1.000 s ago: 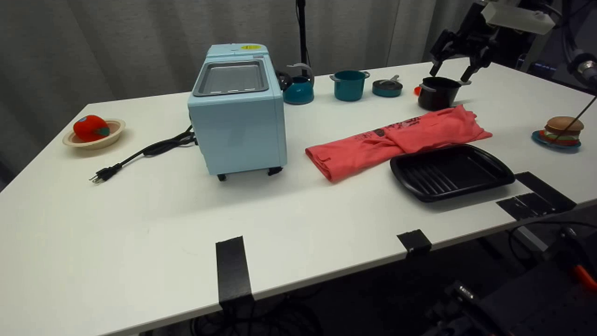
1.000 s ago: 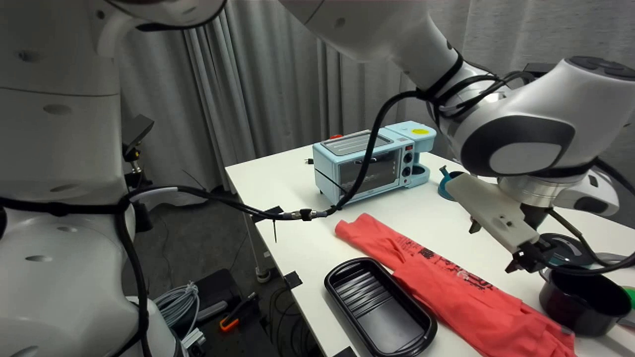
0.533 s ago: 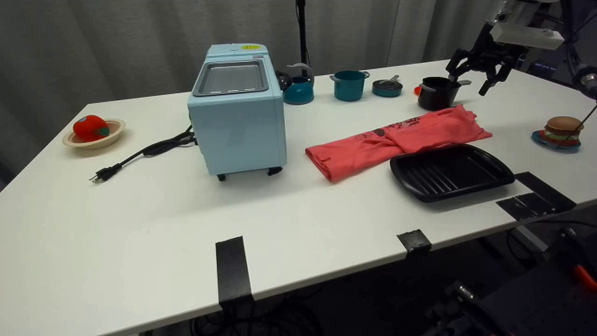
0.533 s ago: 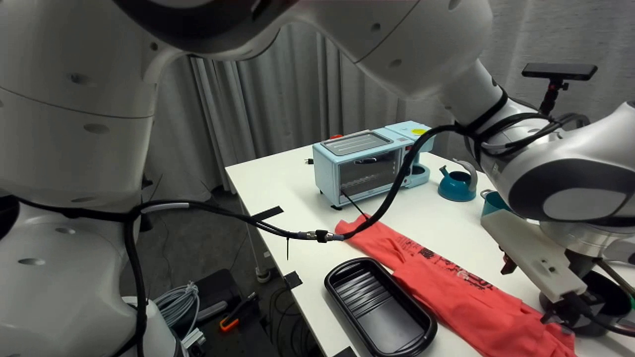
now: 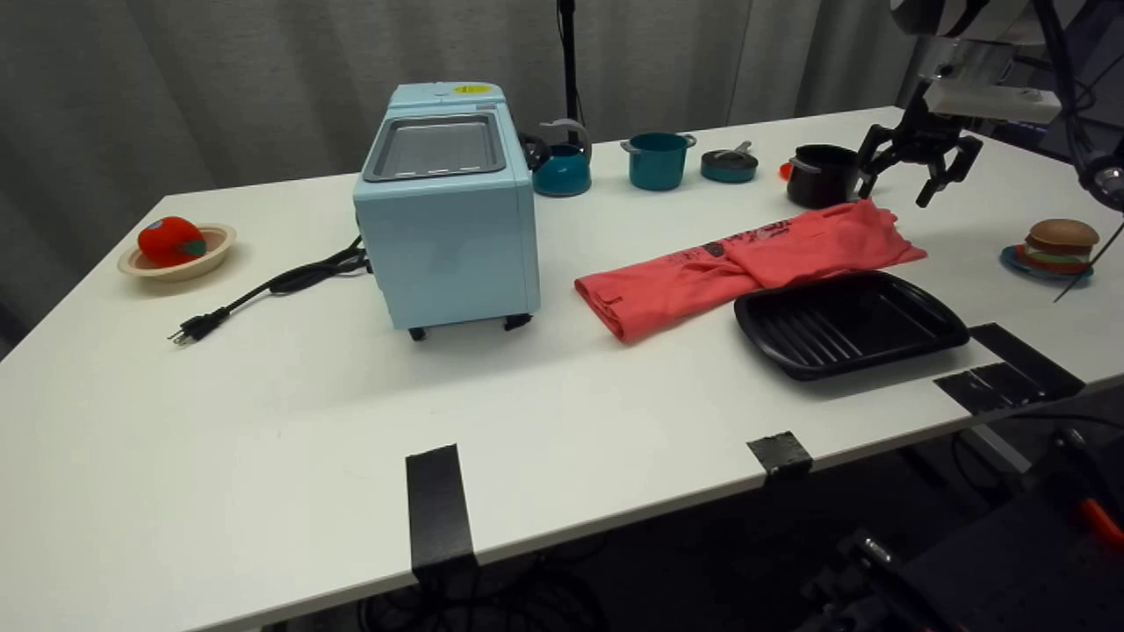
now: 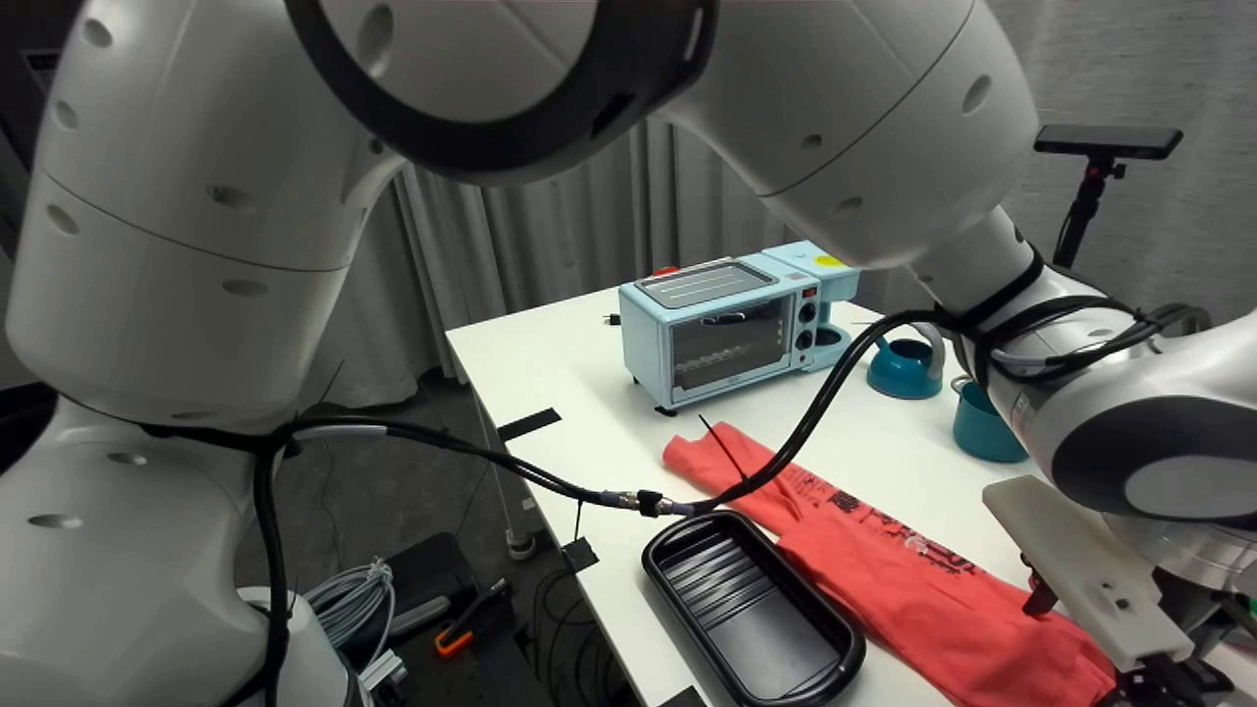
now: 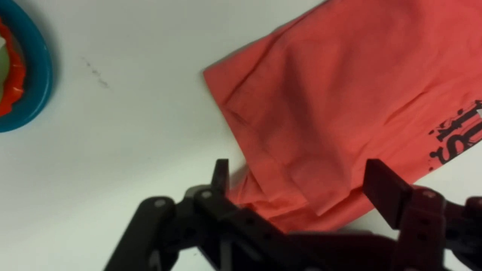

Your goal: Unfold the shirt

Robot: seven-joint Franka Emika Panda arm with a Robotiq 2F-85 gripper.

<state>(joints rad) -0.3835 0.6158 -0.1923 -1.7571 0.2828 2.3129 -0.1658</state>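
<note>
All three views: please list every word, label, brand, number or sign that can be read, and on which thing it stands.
"S", probably: in the black print on the shirt, wrist view. The other shapes there are stylised or cut off; no whole word is readable.
Yellow sticker on the oven: too small to read.
Blue mark on the red item: too small to read.
No brand or number is readable.
</note>
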